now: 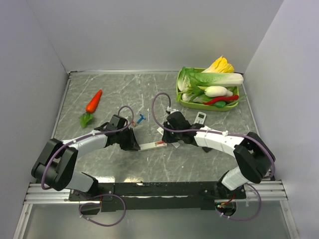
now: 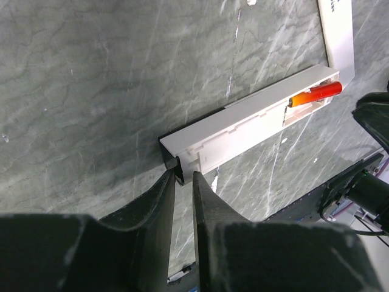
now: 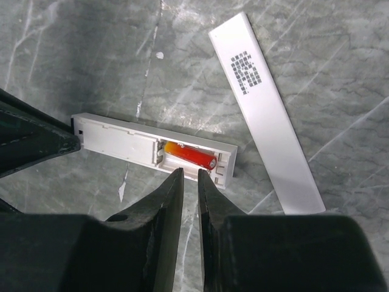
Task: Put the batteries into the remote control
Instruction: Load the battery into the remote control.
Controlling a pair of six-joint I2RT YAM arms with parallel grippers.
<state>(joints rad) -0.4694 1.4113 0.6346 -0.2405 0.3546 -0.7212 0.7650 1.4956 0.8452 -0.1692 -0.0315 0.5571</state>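
Looking down at your workspace, the remote control (image 1: 151, 146) lies flat on the grey marbled surface (image 1: 114, 89), right between your two arms, open side up. One red-orange battery (image 3: 189, 156) sits in the open compartment at the end nearer your right arm, slightly askew (its red tip pokes toward the end wall).

Your left claw (image 2: 184, 176) is at the opposite end of the remote. Its fingers are drawn almost together with only a slim gap, and the tips are up against the end corner. I cannot tell whether they pinch the casing or just press on it.

Your right claw (image 3: 189, 175) hovers just beside the long edge of the remote, level with the battery. Its fingers are closed to a narrow slit with nothing between them.

The back cover (image 3: 267, 115) lies on the surface apart from the remote, printed side up and angled away, with one end close to the battery end.

Further back you have a blue T-shaped piece (image 1: 141, 118), a toy carrot (image 1: 93, 102) out left, a shorter white remote (image 1: 199, 118), and a green tray (image 1: 179, 85) of toy vegetables in the far right corner.
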